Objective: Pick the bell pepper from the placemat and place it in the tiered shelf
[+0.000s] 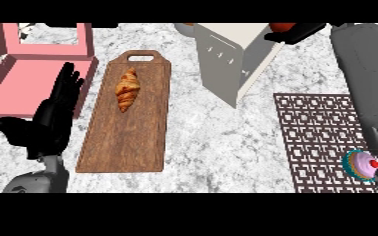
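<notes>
The red bell pepper [279,27] shows only as a small patch at the top edge, just over the right upper corner of the tiered shelf [225,60], a beige and grey stand at the back centre. My right hand [301,32] is curled round the pepper and hides most of it; its grey forearm runs up the right side. The brown lattice placemat [317,140] lies at the front right, below that arm. My left hand [57,102] rests open at the left, fingers up, holding nothing.
A wooden cutting board [125,140] with a croissant [127,89] lies left of centre. A pink box-like stand [44,65] sits at the far left behind my left hand. A cupcake [362,165] stands on the placemat's right edge.
</notes>
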